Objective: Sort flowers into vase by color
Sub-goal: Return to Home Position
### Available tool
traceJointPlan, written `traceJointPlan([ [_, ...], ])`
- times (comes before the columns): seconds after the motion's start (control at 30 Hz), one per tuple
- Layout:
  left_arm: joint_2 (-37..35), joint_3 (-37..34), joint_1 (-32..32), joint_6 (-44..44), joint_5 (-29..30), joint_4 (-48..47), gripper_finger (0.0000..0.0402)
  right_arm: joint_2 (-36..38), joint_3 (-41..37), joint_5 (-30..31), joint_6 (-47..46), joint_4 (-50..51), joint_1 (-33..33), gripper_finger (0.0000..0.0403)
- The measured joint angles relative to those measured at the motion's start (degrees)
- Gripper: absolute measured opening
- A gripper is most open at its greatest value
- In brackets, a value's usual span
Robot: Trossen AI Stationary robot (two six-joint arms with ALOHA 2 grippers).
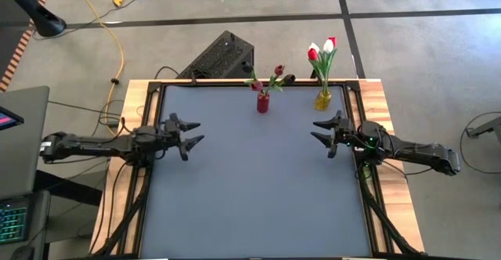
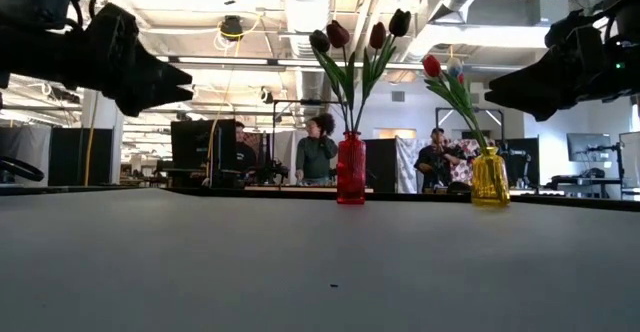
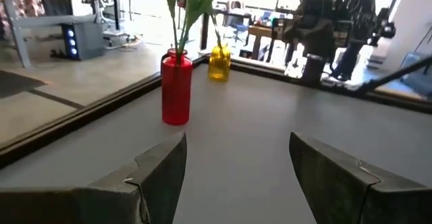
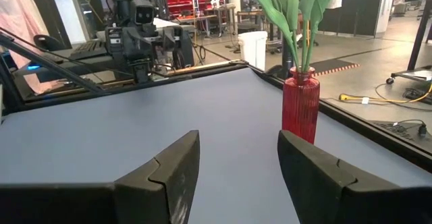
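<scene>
A red vase (image 1: 263, 102) stands near the table's far edge and holds dark maroon tulips (image 2: 345, 37) by their green stems. To its right a yellow vase (image 1: 322, 99) holds red and white tulips (image 1: 322, 49). My left gripper (image 1: 192, 132) hovers open above the table's left side, pointing level toward the right. My right gripper (image 1: 320, 130) hovers open above the right side, pointing level toward the left. Neither has anything between its fingers. In the left wrist view both vases show, the red vase (image 3: 176, 88) nearer; the right wrist view shows the red vase (image 4: 300, 106).
The grey table top (image 1: 258, 189) lies bare between the two arms. A black box (image 1: 221, 56) sits on the floor beyond the far edge. Wooden side strips (image 1: 387, 119) flank the table. People (image 2: 318, 157) sit in the room behind.
</scene>
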State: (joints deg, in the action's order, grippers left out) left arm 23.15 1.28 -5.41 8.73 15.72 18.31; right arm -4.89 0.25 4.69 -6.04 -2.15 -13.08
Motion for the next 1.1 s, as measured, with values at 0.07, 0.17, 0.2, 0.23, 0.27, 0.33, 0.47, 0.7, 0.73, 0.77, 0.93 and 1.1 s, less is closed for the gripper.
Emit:
traceJointPlan([
  [0.07, -2.17, 0.00, 0.00, -1.15, 0.21, -2.30, 0.0251, 0.00, 0.00, 0.00, -0.01, 0.00, 0.02, 0.0225],
  [0.17, -5.15, 0.02, 0.00, -1.65, 0.42, -6.13, 0.0251, 0.00, 0.00, 0.00, 0.01, 0.00, 0.01, 0.0225],
  [0.2, -6.43, 0.02, 0.00, -1.63, 0.42, -7.81, 0.0251, 0.00, 0.00, 0.00, -0.01, 0.00, 0.02, 0.0225],
  [0.23, -7.89, 0.02, 0.00, -1.65, 0.42, -9.41, 0.0251, 0.00, 0.00, 0.00, -0.01, 0.00, 0.01, 0.0225],
  [0.27, -9.28, 0.02, 0.00, -1.85, 0.43, -11.05, 0.0251, -0.01, 0.00, 0.00, -0.01, 0.00, 0.02, 0.0225],
  [0.33, -12.14, 0.07, 0.00, -2.55, 0.44, -14.18, 0.0251, 0.00, 0.00, 0.00, 0.01, 0.00, 0.02, 0.0225],
  [0.47, -15.00, 0.11, 0.00, -2.35, 0.38, -17.11, 0.0251, 0.00, 0.00, 0.00, -0.01, 0.00, 0.02, 0.0225],
  [0.7, -18.22, 0.17, 0.00, -2.45, -0.04, -17.34, 0.0251, 0.00, 0.00, 0.00, 0.02, 0.00, 0.02, 0.0225],
  [0.73, -18.29, 0.17, 0.00, -2.15, -0.04, -17.36, 0.0251, 0.00, 0.00, 0.00, 0.01, 0.00, 0.02, 0.0225],
  [0.77, -18.31, 0.17, 0.00, -2.02, -0.03, -17.36, 0.0251, 0.00, 0.00, 0.00, 0.00, 0.00, 0.02, 0.0225],
  [0.93, -18.31, 0.17, 0.00, -1.77, -0.04, -17.38, 0.0251, 0.00, 0.00, 0.00, 0.01, 0.00, 0.01, 0.0225],
  [1.1, -18.31, 0.17, 0.00, -1.64, -0.06, -17.41, 0.0251, 0.00, 0.00, 0.00, 0.02, 0.00, 0.02, 0.0225],
])
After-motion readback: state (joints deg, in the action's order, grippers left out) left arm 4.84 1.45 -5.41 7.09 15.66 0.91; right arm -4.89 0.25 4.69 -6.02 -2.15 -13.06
